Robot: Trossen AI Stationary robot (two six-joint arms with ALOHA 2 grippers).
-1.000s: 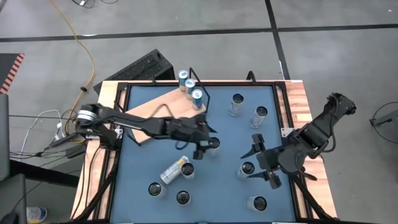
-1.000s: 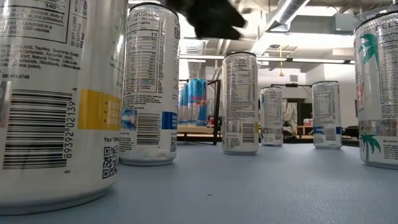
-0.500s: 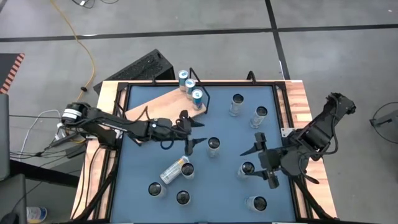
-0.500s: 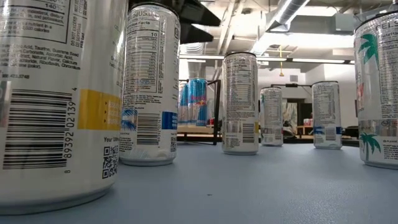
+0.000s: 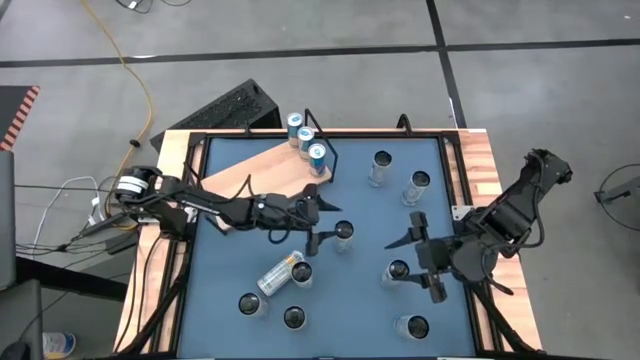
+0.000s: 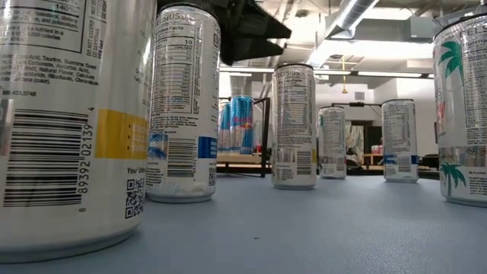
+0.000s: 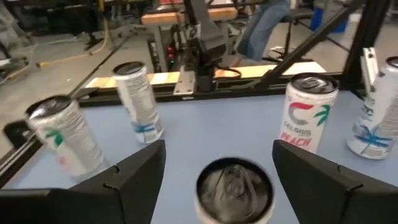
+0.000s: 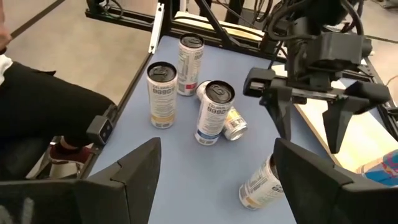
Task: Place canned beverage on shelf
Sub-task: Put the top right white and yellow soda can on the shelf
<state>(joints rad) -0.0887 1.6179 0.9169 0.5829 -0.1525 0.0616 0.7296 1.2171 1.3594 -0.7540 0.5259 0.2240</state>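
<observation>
The left end effector [image 5: 318, 222] hangs with its fingers spread apart and empty, just beside an upright silver can [image 5: 343, 235] near the middle of the blue bench [image 5: 360, 205]; in the left wrist view that can's top [image 7: 234, 188] sits between the two dark fingers [image 7: 134, 177]. Behind the left arm lies the shelf [image 5: 262, 172], a pale-wood board with a black wire frame at one end, where three blue cans [image 5: 306, 139] stand in a row. The right end effector [image 5: 412, 252] waits on the bench's right side, fingers also apart and empty, next to another upright can [image 5: 397, 271]. A tipped can [image 5: 280, 272] lies on its side among more standing ones.
</observation>
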